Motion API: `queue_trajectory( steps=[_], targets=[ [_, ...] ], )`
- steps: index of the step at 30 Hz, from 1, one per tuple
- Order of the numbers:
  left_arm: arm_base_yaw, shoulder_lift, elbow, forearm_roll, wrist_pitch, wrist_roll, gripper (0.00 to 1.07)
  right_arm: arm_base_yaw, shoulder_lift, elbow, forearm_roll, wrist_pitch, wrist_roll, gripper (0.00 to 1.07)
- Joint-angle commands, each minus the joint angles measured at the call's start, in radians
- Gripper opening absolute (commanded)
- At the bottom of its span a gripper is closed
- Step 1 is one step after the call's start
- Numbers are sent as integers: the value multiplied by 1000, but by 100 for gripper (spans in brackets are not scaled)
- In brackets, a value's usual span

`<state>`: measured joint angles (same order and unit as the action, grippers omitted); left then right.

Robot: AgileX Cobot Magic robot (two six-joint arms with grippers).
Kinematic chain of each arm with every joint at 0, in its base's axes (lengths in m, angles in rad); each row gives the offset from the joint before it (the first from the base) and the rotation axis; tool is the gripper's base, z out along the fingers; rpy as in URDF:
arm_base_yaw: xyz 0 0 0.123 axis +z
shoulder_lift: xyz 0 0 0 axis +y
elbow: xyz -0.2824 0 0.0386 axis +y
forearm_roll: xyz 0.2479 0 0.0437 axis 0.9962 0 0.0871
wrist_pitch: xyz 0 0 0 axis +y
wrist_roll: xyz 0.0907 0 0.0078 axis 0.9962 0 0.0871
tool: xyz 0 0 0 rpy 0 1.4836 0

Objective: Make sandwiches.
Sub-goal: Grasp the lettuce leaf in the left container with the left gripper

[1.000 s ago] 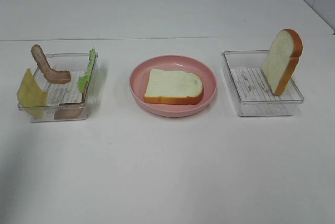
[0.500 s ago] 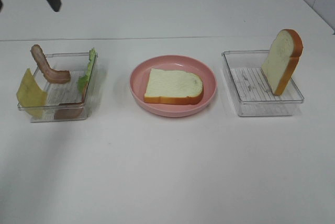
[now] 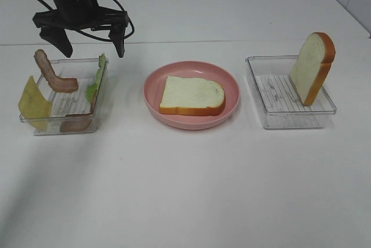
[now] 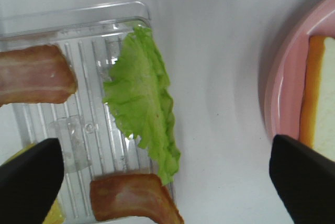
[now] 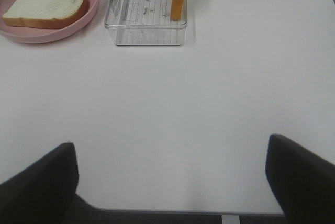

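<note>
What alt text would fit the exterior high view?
An open left gripper hovers above a clear tray of lettuce, bacon and cheese. One bread slice lies on a pink plate; a second slice stands in the right tray.

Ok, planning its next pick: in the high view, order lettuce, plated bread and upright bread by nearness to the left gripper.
1. lettuce, left tray, close by the left gripper
2. plated bread, centre
3. upright bread, right tray
</note>
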<state>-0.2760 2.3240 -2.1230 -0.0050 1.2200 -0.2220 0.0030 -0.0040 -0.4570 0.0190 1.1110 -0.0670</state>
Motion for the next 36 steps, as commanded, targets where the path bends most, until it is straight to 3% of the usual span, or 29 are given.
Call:
queue_trajectory(
  steps=[1,14,17,19,20,22,26,36],
  targets=[
    [-5,27,-10,-17,93,-7,100,-2,-29,3,2,-8,-7,94],
    [-5,82,-10,-1,91,11,99,-2,-29,3,2,-8,-7,94],
    [-5,82,-10,26,91,12,92,-2,-29,3,2,-8,-7,94],
    [-5,82,-10,39,91,12,71,-2,-29,3,2,-8,-7,94],
    [-5,82,-10,39,91,12,71,-2,-29,3,2,-8,-7,94],
    [-5,82,-10,47,86,12,54,-2,-29,3,2,-8,-7,94],
    [-5,82,-10,47,72,12,46,-2,-29,3,2,-8,-7,94],
    [-5,82,-10,45,69,-8,46,-2,-29,3,2,-8,-7,94]
  ],
)
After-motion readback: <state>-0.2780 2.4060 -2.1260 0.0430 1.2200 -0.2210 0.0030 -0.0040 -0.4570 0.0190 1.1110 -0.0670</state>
